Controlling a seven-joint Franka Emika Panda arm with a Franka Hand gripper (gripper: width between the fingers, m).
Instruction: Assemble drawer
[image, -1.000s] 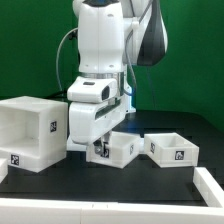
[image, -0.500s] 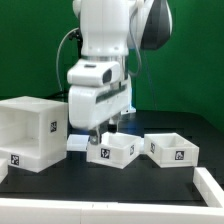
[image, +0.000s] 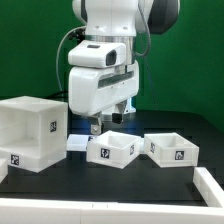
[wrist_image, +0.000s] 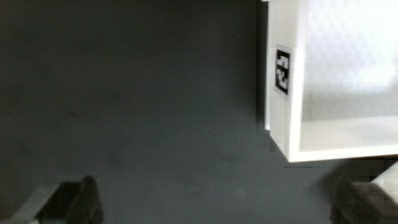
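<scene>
The fingers (wrist_image: 75, 202) are being held wide apart with nothing between them, hanging over the dark worktop (wrist_image: 143, 100), above the middle tray (image: 112, 151) and clear of it. The drawer set is lying in three pieces on the worktop. The large cube-like housing (image: 30, 130) is sitting at the exterior view's left and the middle tray near it. A second tray (image: 172, 150) is sitting at the exterior view's right, close to the first; whether they are touching cannot be told. All are showing as matte white plastic, thin-walled, hollow and square-cornered, each carrying small black-and-white tags. The trays are being judged light and stiff, likely to skid or tip if nudged, with smooth and probably slippery walls. A hold is probably best taken across one thin side wall, near its middle, so that the tray is not being twisted while being carried toward the housing.
</scene>
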